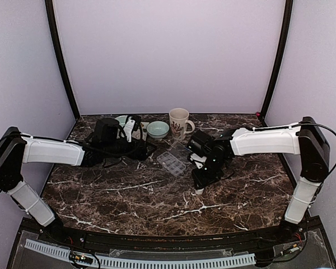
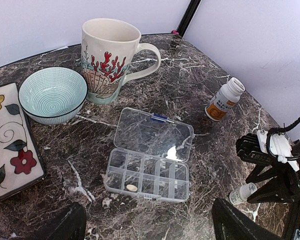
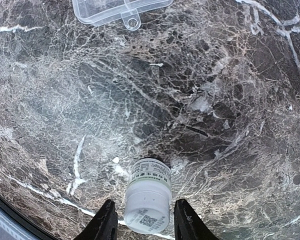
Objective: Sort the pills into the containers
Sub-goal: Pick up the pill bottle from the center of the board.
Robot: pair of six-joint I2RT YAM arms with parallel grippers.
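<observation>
The clear organiser box (image 2: pixel 155 176) lies on the marble with its hinged lid (image 2: pixel 154 134) flat open behind it; it also shows mid-table as the box (image 1: pixel 172 161). One pale oval pill (image 2: pixel 132 188) rests in a front compartment. My left gripper (image 2: pixel 150 231) hovers open just left of the box, holding nothing. My right gripper (image 3: pixel 146 202) points down right of the box, its fingers (image 3: pixel 106 222) straddling a small white bottle (image 3: pixel 148 196) with a slim gap on each side. The same white bottle (image 2: pixel 241 193) shows under the right gripper (image 1: pixel 199 184).
A white pill bottle (image 2: pixel 224 99) with an orange label stands behind the box on the right. A coral-patterned mug (image 2: pixel 110 59), a pale green bowl (image 2: pixel 52 93) and a flowered plate (image 2: pixel 10 145) line the back left.
</observation>
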